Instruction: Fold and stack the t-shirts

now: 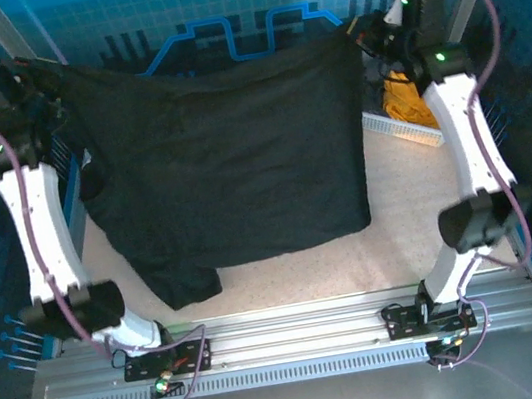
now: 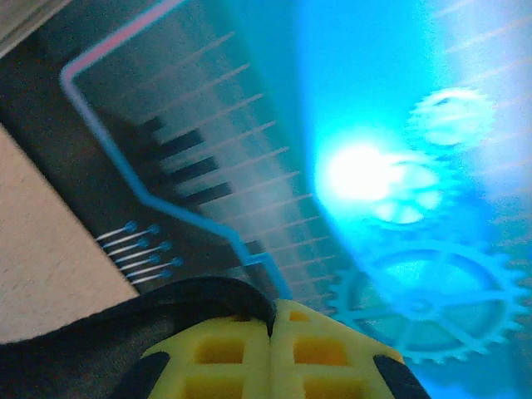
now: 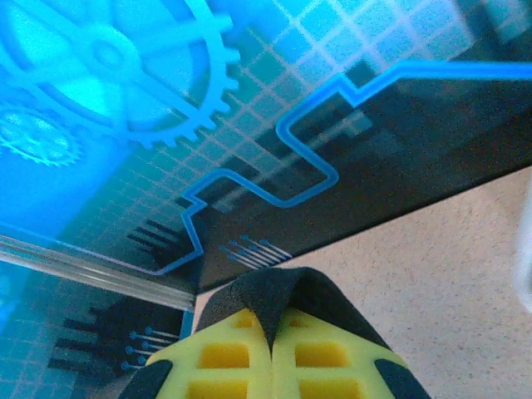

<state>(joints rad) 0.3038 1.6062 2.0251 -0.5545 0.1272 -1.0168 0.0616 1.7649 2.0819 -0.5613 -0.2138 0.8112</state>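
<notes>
The black t-shirt (image 1: 230, 165), a soft matte cloth in one broad, nearly square sheet, hung spread above the speckled beige tabletop (image 1: 409, 207). Its upper edge was stretched from left to right along the far side, and its body fell toward the arm bases, with a flap reaching nearest at the left. The left pincer (image 2: 271, 332) and the right pincer (image 3: 271, 337), both with yellow waffle-like pads, were each clamped together on a top corner of it, while an orange-yellow t-shirt (image 1: 404, 102) sat crumpled in the white lattice basket (image 1: 405, 129) at the far right.
</notes>
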